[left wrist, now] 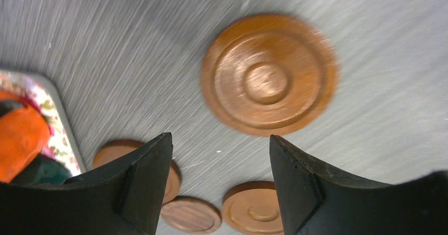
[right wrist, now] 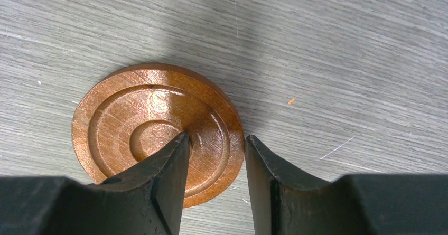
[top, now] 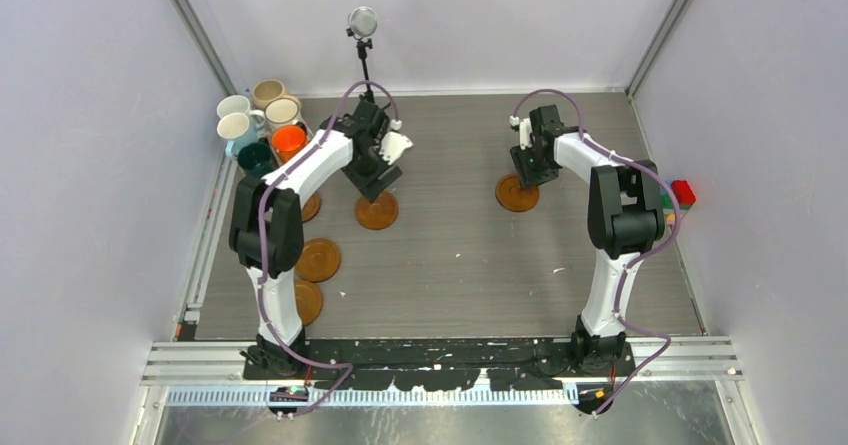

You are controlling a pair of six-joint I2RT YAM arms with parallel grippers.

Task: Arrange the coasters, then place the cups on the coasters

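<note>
1. Left tool (left wrist: 221, 136): the jaws stand wide with nothing between them. It hangs above the bare worktop (left wrist: 132, 45).
2. Just beyond its fingertips the middle coaster (left wrist: 268, 81) lies flat on the worktop, clear of both fingers. This wrist view is blurred.
3. Right tool (right wrist: 216, 135): the jaws are narrow and straddle the edge of the right coaster (right wrist: 153, 124). One finger (right wrist: 169, 166) sits over the inner rings and the other sits just outside the rim. I cannot tell whether they pinch it. The disc looks flat on the worktop.
4. From overhead, the middle coaster and the right coaster sit roughly level with each other and well apart. One is left of centre and the other right of centre.
5. Three more discs run in a loose column beside the left arm.
   - The near coaster (top: 305, 300) is closest to the arm bases.
   - The second coaster (top: 318, 259) lies just beyond it.
   - The half-hidden coaster (top: 311, 206) is partly covered by the arm.
6. The cups stand bunched in the far-left corner on the floral tray (left wrist: 53, 116).
   - The orange cup (top: 289, 141) and the dark green cup (top: 256, 157) are closest to the left tool.
   - The beige cup (top: 268, 92) is at the far end of the bunch.
   - The pale cups (top: 238, 125) fill the rest.
</note>
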